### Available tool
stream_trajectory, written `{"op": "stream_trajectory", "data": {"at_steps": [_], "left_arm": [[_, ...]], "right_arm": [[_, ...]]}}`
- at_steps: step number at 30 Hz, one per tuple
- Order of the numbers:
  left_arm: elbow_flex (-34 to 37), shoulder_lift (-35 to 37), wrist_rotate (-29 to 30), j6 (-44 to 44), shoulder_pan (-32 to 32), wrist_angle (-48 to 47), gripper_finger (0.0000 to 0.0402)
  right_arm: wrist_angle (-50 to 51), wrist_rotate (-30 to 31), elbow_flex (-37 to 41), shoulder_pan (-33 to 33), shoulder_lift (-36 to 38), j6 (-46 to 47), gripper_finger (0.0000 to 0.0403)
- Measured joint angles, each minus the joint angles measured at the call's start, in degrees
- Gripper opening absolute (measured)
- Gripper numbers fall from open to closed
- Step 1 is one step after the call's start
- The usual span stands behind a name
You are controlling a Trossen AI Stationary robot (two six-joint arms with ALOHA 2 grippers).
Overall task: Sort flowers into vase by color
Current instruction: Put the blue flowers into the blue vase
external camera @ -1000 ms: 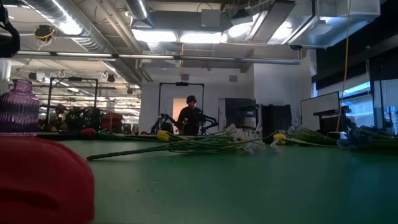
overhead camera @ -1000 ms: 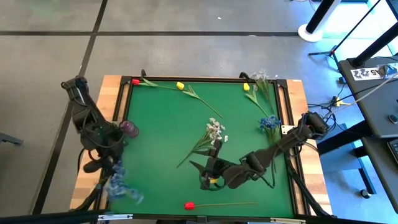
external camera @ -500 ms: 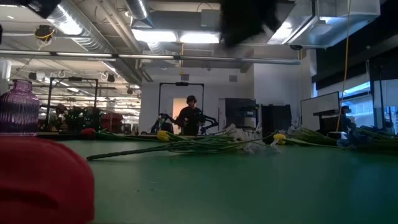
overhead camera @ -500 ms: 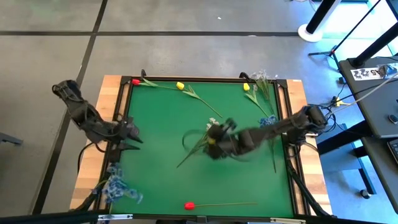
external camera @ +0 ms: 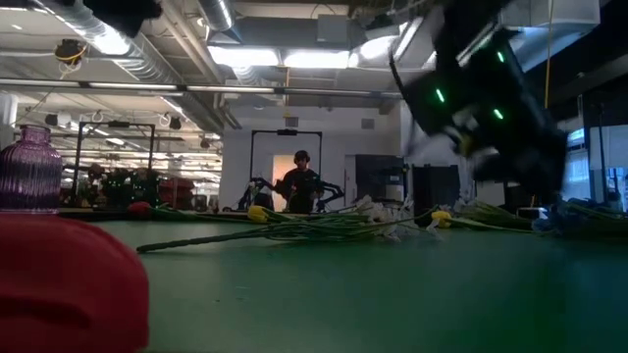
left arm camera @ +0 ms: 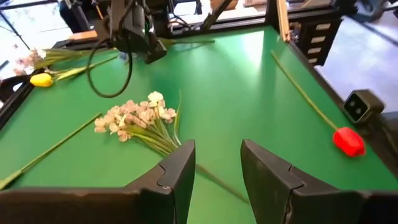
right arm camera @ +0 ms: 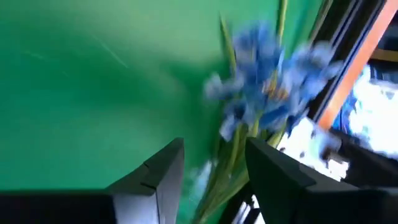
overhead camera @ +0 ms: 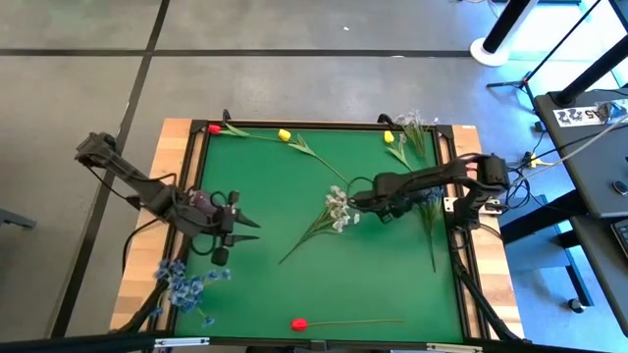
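Observation:
My left gripper (overhead camera: 242,222) (left arm camera: 214,167) is open over the mat's left part, just right of the purple vase (overhead camera: 201,201) (external camera: 29,167), which my left arm partly covers. A white blossom cluster (overhead camera: 339,206) (left arm camera: 134,115) lies flat at mid-table ahead of it. My right gripper (overhead camera: 368,203) (right arm camera: 214,168) is open, between that cluster and a blue blossom cluster (overhead camera: 427,196) (right arm camera: 267,81), touching neither. Another blue cluster (overhead camera: 186,284) is at the near left, over the black frame and the mat's edge. Red tulips (overhead camera: 299,324) (overhead camera: 214,128) and yellow tulips (overhead camera: 284,134) (overhead camera: 389,137) lie flat.
A pale lilac cluster (overhead camera: 412,120) lies at the far right corner. A raised black frame (overhead camera: 294,126) rims the green mat. The low view camera (left arm camera: 357,106) sits at the near edge beside the red tulip (left arm camera: 348,140). A person (external camera: 299,186) stands far behind the table.
My left gripper has swung from the near-left corner, above the blue cluster, toward the far edge and then right, past the vase onto the mat. My right gripper has moved from the near middle of the mat toward the far edge and right, passing the white cluster.

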State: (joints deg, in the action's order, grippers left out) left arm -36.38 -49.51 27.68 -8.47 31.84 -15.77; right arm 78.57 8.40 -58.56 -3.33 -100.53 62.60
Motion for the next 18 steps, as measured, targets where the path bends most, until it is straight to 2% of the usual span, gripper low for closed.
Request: {"op": "stream_trajectory", "data": {"at_steps": [6,13,16,18], "left_arm": [[0.4,-0.4,0.0,-3.0,0.4,0.0,0.0125],[0.4,-0.4,-0.1,-2.9,2.3,1.1,0.0125],[0.4,-0.4,-0.1,-2.5,3.3,3.5,0.0125],[0.4,-0.4,-0.1,-1.1,4.0,5.4,0.0125]], "right_arm": [[-5.0,-5.5,11.4,-3.7,0.0,0.2,0.017],[-9.9,-6.1,18.2,-3.8,0.5,0.1,0.0162],[-9.5,-5.4,17.2,-3.8,0.1,0.2,0.0127],[-8.8,-4.7,15.3,-3.8,0.0,0.1,0.0087]]}}
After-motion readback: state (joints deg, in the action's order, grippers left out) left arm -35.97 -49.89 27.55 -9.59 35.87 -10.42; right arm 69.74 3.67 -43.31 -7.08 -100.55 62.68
